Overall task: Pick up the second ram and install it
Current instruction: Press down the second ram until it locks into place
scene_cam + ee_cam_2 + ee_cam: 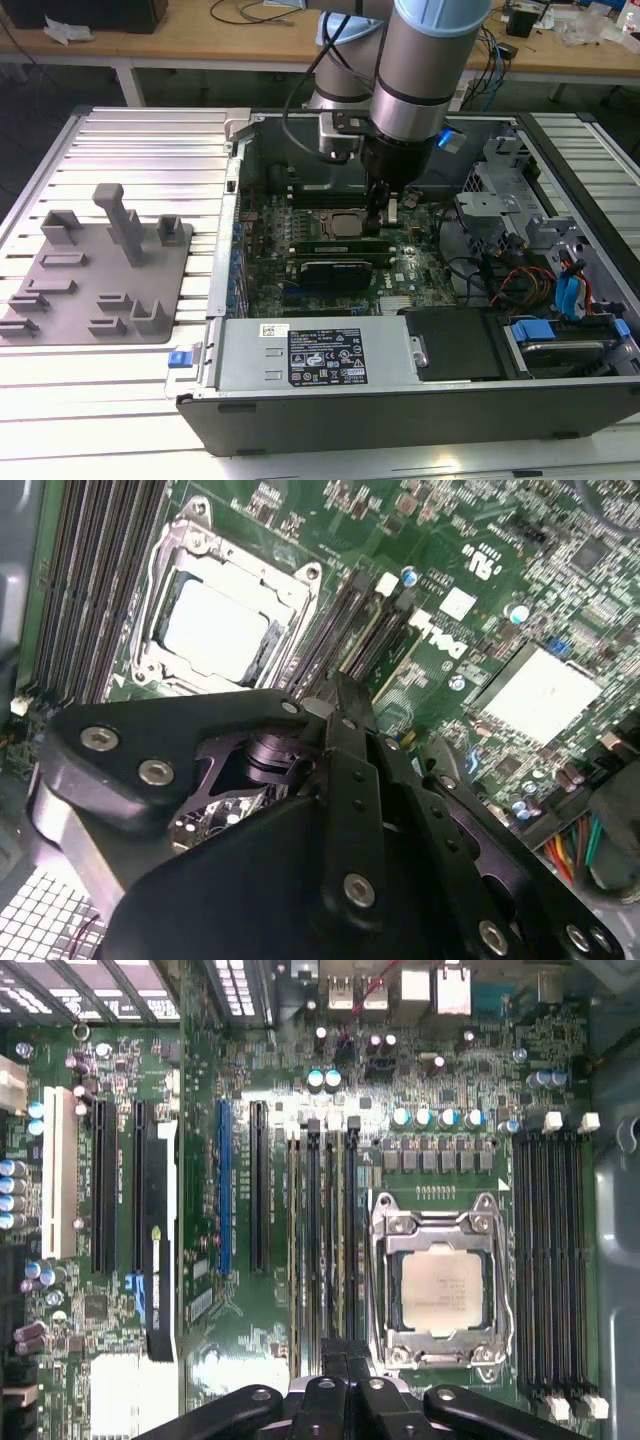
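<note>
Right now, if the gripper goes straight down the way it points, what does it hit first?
Most likely the memory slots beside the processor socket: the gripper points down at them in the first wrist view. A green stick seems to stand there already; depth is unclear.

robot arm (425, 60): thick silver-grey cylindrical links, pale blue cap on the uppermost joint, dark band near the lower end. a black cable (300, 85) loops beside the arm's silver links. below the dark band, a black wrist block with a small blue light. gripper (340, 780) (both wrist views): matte black linkage plates joined by round silver screws.
</note>
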`<state>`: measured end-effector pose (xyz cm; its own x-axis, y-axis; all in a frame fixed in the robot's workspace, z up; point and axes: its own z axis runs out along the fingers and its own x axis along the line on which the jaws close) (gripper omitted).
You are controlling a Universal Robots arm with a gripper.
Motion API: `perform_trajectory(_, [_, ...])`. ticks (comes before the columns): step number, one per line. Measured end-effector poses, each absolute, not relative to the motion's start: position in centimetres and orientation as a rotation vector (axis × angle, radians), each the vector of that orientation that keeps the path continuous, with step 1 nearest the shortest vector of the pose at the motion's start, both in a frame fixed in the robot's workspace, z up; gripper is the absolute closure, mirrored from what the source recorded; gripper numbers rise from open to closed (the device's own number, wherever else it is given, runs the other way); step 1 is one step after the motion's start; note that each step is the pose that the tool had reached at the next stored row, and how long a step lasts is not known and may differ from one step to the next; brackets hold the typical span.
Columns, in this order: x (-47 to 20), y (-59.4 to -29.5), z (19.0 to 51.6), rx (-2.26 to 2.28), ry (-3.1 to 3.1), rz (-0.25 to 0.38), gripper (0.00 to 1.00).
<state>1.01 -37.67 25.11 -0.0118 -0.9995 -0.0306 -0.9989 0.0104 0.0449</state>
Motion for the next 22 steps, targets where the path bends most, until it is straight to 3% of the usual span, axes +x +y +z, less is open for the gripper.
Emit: perform_trajectory(22, [3.1,-37.3,23.8,2.199,-2.224,-0.086,0.92])
